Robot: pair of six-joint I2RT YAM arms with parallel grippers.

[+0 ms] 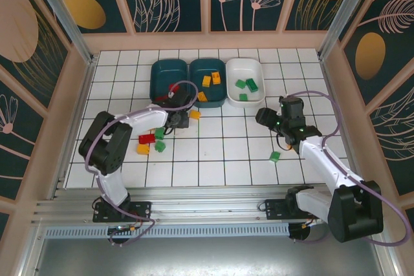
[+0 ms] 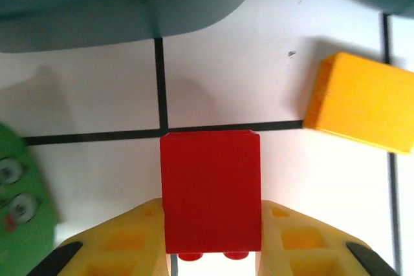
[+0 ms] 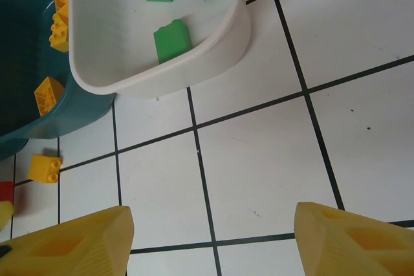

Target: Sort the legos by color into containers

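1. On the near part of the bench (image 1: 213,172), right side, a lone green brick (image 1: 275,156) lies just beside the right arm's forearm.
2. On the left, a small cluster sits close to the left arm: a loose red brick (image 1: 147,139), an orange brick (image 1: 143,149) touching its near edge, and a green pair (image 1: 159,140) just to their right.
3. Farther in, the left claw (image 2: 210,244) grips the held red brick (image 2: 210,189) between its two yellow fingers. It sits low over the tiles just short of the left teal tray (image 2: 129,4); whether the brick touches the bench I cannot tell.
4. Near that claw, a stray orange brick (image 2: 359,101) lies flat on the bench, apart from the trays.
5. The right claw (image 3: 213,244) is spread wide with nothing between its fingers, over bare tiles a little short of the white tray (image 3: 162,75).
6. At the far end the three trays stand in a row, side against side. The left teal one shows something red inside, partly hidden by the cable. The middle teal tray (image 1: 208,64) holds three orange legos (image 1: 206,81). The white tray holds three green legos (image 3: 173,40).
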